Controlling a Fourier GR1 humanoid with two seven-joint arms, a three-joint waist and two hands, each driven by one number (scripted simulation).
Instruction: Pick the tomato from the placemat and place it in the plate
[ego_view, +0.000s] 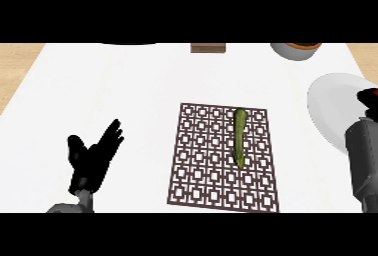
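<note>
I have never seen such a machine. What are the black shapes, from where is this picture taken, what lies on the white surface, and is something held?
The camera sits in a humanoid robot's head and looks steeply down at a white counter. The black shapes are the robot's own hands on grey forearms. The left hand, at lower left, rests open, fingers up, holding nothing. The right hand is at the right edge, above a white plate. A bit of red shows in it, most likely the tomato, which it seems to hold. In the middle lies a brown patterned placemat with a long green vegetable on it. At the far edge stand a brown box and a grey bowl.
</note>
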